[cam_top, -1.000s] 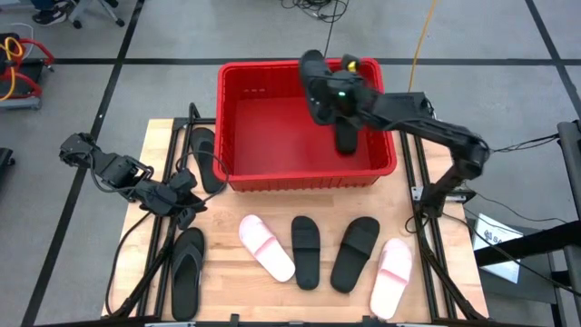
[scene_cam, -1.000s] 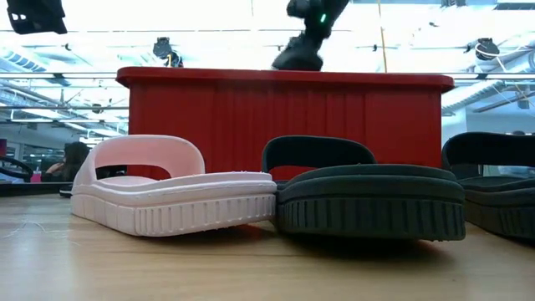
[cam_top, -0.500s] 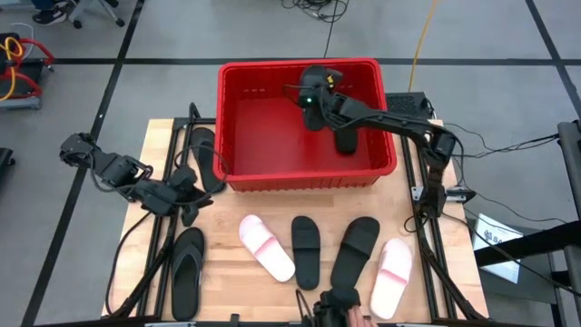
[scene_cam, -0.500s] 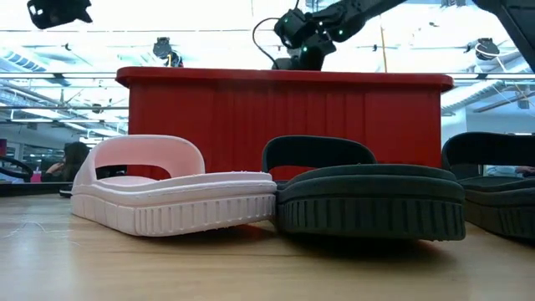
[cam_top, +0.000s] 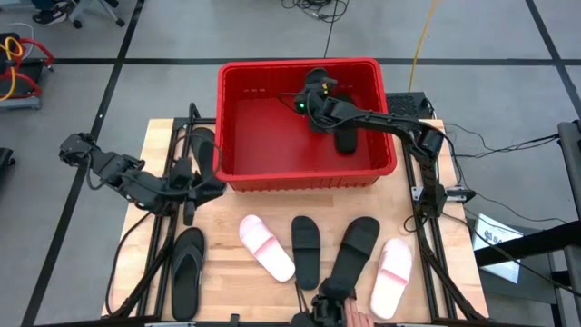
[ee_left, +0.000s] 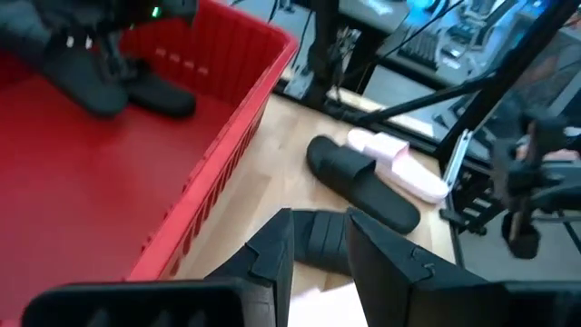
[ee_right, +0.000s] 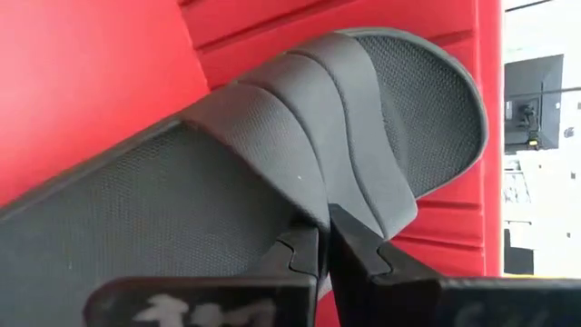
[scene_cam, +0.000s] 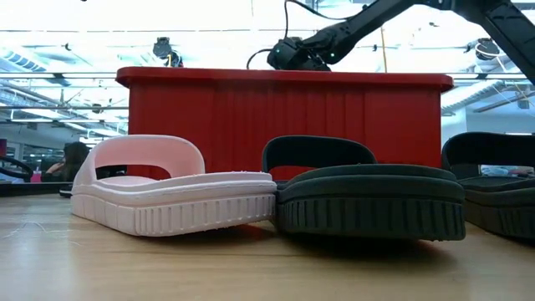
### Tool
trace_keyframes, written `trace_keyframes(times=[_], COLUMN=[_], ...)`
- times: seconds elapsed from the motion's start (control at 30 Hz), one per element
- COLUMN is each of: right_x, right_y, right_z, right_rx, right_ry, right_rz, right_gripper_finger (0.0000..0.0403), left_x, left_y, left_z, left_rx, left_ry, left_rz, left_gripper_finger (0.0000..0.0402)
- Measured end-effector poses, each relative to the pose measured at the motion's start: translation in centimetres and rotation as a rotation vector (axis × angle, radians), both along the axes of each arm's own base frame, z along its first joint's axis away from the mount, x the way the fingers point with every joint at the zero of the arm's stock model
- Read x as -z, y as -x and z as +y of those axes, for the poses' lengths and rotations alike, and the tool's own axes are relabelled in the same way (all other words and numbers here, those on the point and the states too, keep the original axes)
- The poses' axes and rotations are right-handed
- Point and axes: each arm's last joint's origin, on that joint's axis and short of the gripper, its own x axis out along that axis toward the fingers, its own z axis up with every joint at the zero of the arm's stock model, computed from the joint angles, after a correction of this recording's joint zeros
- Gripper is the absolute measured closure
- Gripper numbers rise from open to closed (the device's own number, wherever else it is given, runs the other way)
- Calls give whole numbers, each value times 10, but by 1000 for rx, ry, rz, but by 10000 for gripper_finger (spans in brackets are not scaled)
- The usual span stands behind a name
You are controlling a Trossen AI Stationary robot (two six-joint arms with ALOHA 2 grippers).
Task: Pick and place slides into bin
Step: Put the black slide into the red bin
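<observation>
Right gripper (ee_right: 322, 243): jaws clamped on black slide's (ee_right: 272, 163) strap inside red bin (cam_top: 236, 136); thin pinch risks snagging on release. Left gripper (ee_left: 313, 250): jaws narrowly parted, empty, above tabletop (cam_top: 227, 263).

Wood table (cam_top: 236, 250), yellow cable (cam_top: 423, 32) on grey floor (cam_top: 136, 82).

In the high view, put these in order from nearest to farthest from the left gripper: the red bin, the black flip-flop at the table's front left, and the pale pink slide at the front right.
Measured from the left gripper, at the table's left:
1. The red bin, just to its right at the back.
2. The black flip-flop, in front of it at the left edge.
3. The pale pink slide, across the table at the front right.
</observation>
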Motion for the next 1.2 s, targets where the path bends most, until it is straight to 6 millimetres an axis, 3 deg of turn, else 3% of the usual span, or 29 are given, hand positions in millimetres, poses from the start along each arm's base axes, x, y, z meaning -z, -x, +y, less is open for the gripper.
trace_keyframes(times=[0.5,0.8,1.2], right_x=[59,62,62], right_y=[22,21,20], right_z=[11,12,12], right_rx=[19,-18,-19], right_ry=[-79,-110,-106], right_rz=[110,87,87], right_gripper_finger=[403,399,312], left_x=[-3,-3,-3], left_y=[-1,-1,-1], left_z=[-1,0,-1], left_rx=[15,11,6], left_ry=[-24,-13,7], left_rz=[-29,-30,-32], left_gripper_finger=[305,305,305])
